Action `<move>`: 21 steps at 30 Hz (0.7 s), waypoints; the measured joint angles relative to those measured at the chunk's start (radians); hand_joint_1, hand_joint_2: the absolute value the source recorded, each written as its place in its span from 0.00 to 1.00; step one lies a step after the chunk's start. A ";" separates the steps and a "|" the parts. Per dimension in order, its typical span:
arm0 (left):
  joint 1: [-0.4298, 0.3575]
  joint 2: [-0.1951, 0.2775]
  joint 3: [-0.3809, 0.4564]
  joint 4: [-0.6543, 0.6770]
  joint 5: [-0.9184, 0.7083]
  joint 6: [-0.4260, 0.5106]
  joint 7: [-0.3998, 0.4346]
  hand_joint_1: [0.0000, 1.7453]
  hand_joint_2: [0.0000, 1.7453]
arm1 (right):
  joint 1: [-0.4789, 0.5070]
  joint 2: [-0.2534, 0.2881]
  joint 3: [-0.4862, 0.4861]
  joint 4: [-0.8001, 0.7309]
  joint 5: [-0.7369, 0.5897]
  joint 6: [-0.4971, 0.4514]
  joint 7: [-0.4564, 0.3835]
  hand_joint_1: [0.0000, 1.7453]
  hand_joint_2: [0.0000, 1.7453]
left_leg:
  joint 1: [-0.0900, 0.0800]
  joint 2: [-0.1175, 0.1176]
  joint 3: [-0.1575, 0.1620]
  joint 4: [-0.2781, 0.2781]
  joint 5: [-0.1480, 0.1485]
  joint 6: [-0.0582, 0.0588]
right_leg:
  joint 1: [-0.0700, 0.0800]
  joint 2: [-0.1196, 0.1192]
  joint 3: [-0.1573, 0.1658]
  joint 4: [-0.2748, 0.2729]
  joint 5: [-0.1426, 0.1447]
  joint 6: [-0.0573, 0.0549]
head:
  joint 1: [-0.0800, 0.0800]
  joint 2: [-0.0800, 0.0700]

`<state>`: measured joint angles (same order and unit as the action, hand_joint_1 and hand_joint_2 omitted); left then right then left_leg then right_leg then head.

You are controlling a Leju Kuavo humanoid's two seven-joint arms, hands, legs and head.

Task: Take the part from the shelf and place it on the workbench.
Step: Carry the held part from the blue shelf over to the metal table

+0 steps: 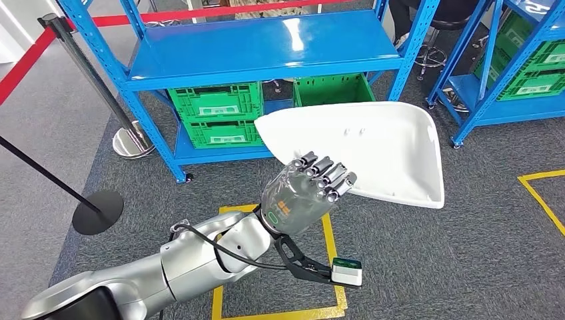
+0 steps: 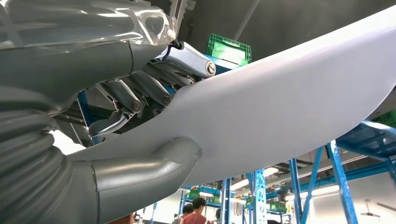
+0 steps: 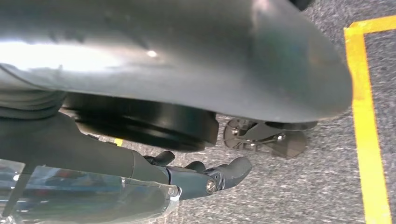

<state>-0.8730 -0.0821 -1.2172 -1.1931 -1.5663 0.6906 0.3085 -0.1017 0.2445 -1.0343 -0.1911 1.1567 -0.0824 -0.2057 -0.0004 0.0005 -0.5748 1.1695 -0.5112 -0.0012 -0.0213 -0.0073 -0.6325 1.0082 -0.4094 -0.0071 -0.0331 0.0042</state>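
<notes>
White and smooth, the part (image 1: 373, 150) is a broad curved shell with a pointed end and a raised rim, held in the air in front of the blue shelf (image 1: 266, 50), above the grey carpet (image 1: 466, 253). The left hand (image 1: 310, 193) grips its near edge: dark fingers (image 1: 326, 175) curl over the top, and in the left wrist view the thick grey thumb (image 2: 154, 165) presses the underside of the part (image 2: 280, 112), whose far end is cut off by the picture's edge. The shelf's glossy top board is painted blue; green slatted crates (image 1: 216, 113) sit beneath it. The right hand (image 3: 205, 179) hangs over the carpet beside yellow floor tape (image 3: 369, 130), its dark fingers (image 3: 236, 169) open and empty, much of it hidden behind a blurred dark body part.
</notes>
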 joint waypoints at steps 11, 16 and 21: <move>0.016 -0.021 0.013 0.004 0.000 -0.001 -0.059 1.00 1.00 | 0.000 -0.002 0.001 0.000 -0.005 0.000 -0.005 0.00 0.00 | -0.010 0.008 0.041 -0.220 0.045 0.053 | -0.003 0.003 -0.090 0.252 -0.157 0.048 | 0.012 0.000; 0.031 -0.024 0.019 0.005 0.000 -0.001 -0.072 1.00 1.00 | 0.000 -0.003 0.001 0.000 -0.009 0.000 -0.004 0.00 0.00 | -0.010 0.010 -0.051 -0.184 0.095 0.038 | -0.004 0.004 0.087 0.115 -0.091 0.047 | 0.012 0.000; 0.033 -0.029 0.028 0.005 0.000 -0.001 -0.075 1.00 1.00 | -0.001 0.000 0.001 0.001 -0.011 0.001 -0.004 0.00 0.00 | -0.007 0.009 -0.079 -0.164 0.113 0.010 | 0.003 0.005 0.139 -0.004 -0.125 0.010 | 0.011 0.000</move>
<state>-0.8396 -0.1115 -1.1889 -1.1879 -1.5663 0.6896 0.2339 -0.1029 0.2447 -1.0332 -0.1905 1.1458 -0.0818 -0.2098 -0.0079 0.0090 -0.6538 1.0050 -0.3979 0.0088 -0.0184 -0.0018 -0.4930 1.0041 -0.5340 0.0030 -0.0217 0.0042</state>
